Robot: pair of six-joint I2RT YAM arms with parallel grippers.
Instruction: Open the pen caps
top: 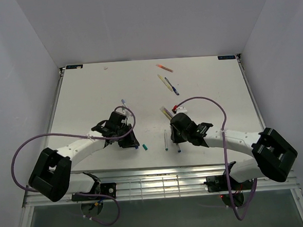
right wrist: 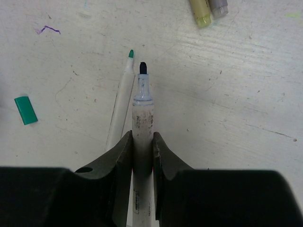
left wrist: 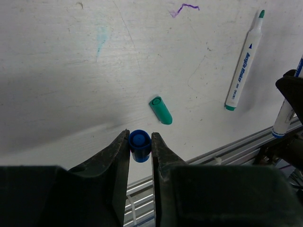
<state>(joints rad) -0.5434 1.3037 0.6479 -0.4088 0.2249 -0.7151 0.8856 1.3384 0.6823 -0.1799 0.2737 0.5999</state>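
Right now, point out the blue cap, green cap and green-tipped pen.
blue cap (left wrist: 140,142), left wrist view, end face
green cap (left wrist: 161,110), left wrist view, side
green-tipped pen (left wrist: 243,66), left wrist view, barrel

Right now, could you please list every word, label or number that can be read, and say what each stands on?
"Acrylic Marker": blue print along the white barrel of the green-tipped pen, left wrist view.
Small dark print on the dark-tipped pen between the right fingers: too small to read.
Purple scribble: a stray mark, no letters.
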